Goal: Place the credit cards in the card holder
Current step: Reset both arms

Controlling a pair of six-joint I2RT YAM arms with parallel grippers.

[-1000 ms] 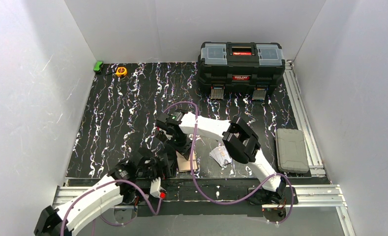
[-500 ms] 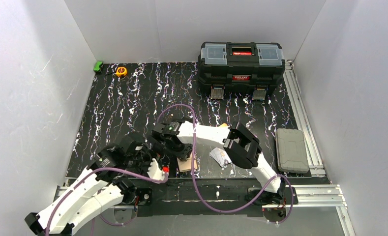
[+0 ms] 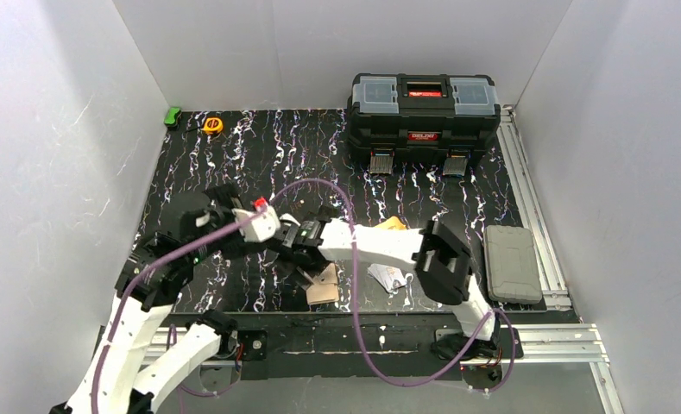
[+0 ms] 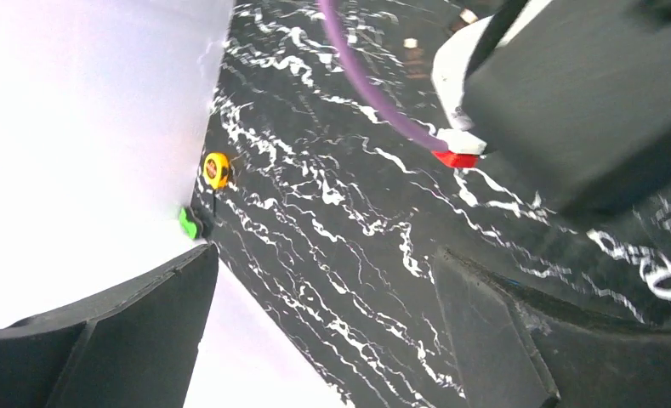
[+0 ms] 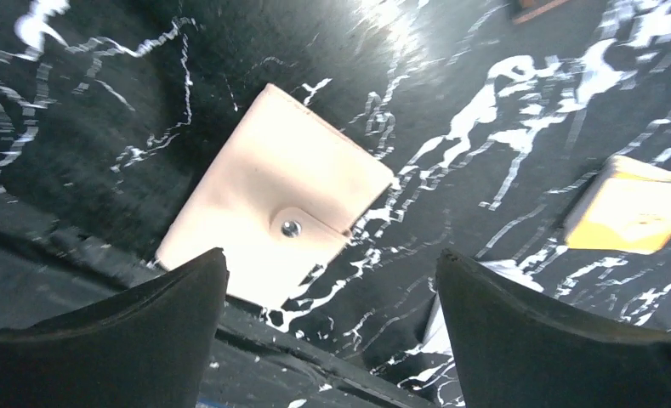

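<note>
Right tool (image 5: 327, 280) spread wide and empty above the cream-beige leather folding card holder (image 5: 272, 212).
Folded shut, that holder lies on the black white-veined worktop (image 3: 233, 164) near its front edge; a silver-white printed card (image 3: 387, 276) lies just to its right and an orange-yellow plastic card (image 3: 394, 224) further back, both apart from it. Left tool (image 4: 315, 340) hangs released, holding nothing, over the worktop further left. A big black toolbox (image 3: 423, 108) stands at the back, a flat grey case (image 3: 511, 263) at the right edge.
</note>
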